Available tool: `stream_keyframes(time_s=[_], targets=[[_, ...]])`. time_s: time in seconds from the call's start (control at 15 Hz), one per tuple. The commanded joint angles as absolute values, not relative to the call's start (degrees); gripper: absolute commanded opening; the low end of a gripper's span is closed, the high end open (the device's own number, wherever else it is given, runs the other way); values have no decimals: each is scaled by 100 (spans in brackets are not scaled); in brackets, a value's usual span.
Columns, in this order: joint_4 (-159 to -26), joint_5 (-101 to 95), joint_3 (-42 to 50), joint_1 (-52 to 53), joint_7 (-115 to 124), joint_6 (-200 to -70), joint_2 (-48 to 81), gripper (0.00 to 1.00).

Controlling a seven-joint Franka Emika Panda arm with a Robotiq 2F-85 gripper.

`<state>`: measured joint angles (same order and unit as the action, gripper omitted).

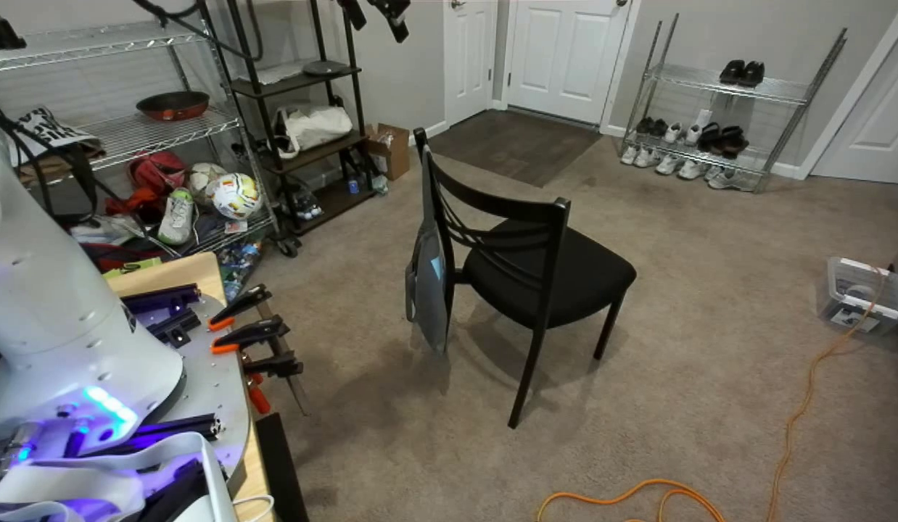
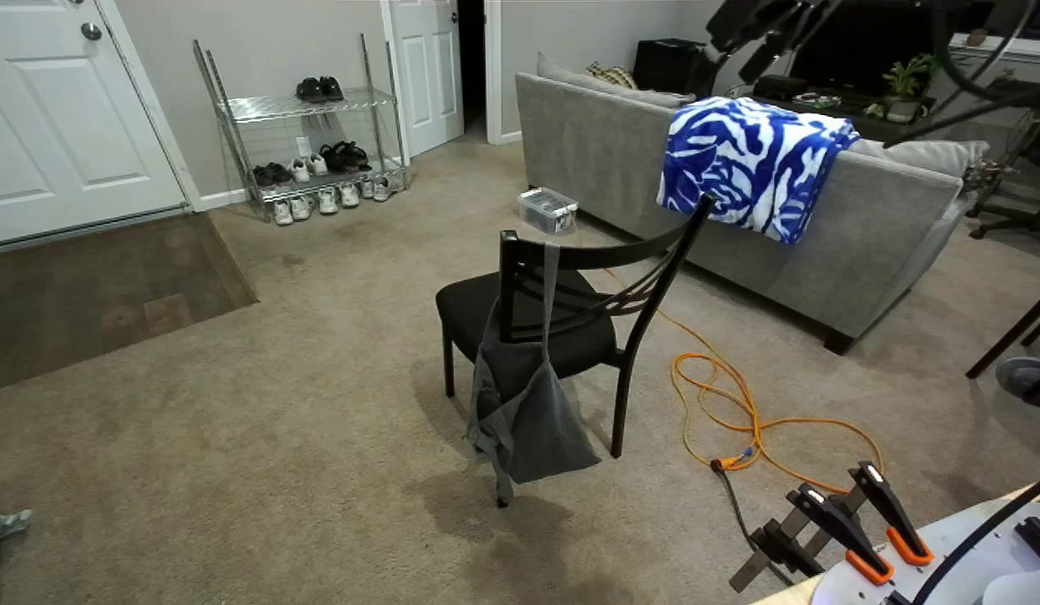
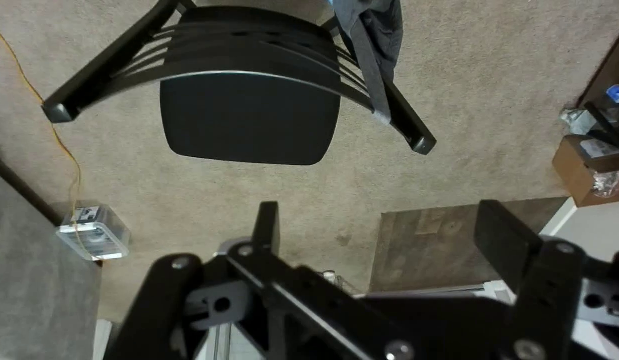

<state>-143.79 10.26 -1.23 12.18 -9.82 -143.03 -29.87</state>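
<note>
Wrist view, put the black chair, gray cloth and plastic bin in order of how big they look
1. Black chair, by far
2. Gray cloth, partly cut off by the picture's upper edge
3. Plastic bin

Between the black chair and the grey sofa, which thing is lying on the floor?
An orange cord runs over the carpet there, passing between the black chair and the grey sofa; this shows in an exterior view.
</note>
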Motion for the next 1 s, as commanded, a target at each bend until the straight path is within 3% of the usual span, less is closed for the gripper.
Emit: stream_keyframes(time_s=[0.0,0.27,0.33,0.93], targets=[[-13580,800,-422,1146,-755,-14458,-1866,100],[-12874,1534,-263,1468,-1508,-13464,-1197,100],[-13252,1109,-477,1211,-1038,-13963,-1449,100],[-12884,1368,-436,1313,-1275,-13561,-1160,100]])
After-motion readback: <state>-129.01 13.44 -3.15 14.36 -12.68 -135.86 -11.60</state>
